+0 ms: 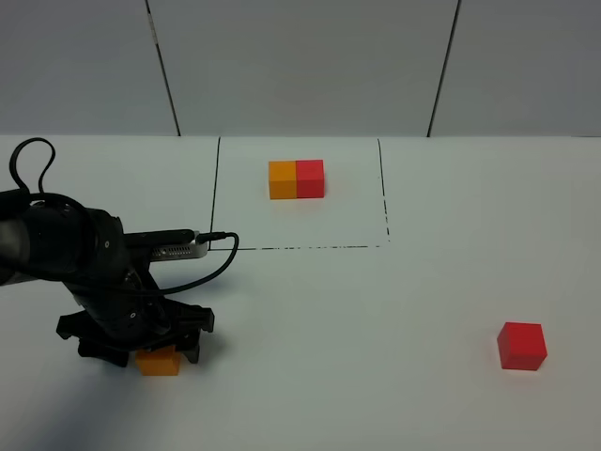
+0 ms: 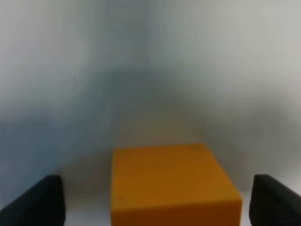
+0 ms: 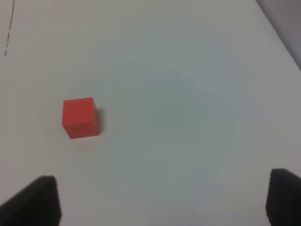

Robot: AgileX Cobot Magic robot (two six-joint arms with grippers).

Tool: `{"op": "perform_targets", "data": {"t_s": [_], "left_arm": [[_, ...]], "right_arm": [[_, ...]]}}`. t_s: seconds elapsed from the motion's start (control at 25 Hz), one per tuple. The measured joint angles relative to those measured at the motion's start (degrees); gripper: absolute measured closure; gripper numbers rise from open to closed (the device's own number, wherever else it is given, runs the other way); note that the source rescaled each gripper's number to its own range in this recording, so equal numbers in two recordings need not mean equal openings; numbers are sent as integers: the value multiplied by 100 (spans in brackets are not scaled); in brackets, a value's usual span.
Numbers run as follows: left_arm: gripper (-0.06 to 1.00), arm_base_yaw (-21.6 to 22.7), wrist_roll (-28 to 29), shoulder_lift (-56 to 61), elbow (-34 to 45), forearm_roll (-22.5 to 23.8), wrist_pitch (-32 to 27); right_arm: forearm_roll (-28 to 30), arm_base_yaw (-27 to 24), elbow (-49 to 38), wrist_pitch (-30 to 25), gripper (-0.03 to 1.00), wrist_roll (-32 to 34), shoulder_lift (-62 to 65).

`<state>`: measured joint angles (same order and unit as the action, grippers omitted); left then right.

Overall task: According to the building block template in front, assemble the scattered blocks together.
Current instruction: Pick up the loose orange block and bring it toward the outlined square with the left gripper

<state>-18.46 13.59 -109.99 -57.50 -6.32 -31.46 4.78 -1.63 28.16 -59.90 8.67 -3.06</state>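
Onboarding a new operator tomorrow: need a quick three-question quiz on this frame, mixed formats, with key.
1. Fill in: seen from the high camera, in the template orange sits to the ___ of red.
2. True or false: the left tool is shut on the loose orange cube.
3. The loose red cube lies: A touching the template; B alone on the table's right side; C on the orange cube.
Key: 1 left; 2 false, its jaws stand open either side of the cube; 3 B.
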Motion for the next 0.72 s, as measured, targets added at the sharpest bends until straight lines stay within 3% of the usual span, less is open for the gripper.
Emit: {"op": "perform_targets", "data": {"t_s": [0.72], "left_arm": [[30, -5, -134, -225, -131, 49, -182]], "right_arm": [[0, 0, 0, 0, 21, 0, 0]]}}
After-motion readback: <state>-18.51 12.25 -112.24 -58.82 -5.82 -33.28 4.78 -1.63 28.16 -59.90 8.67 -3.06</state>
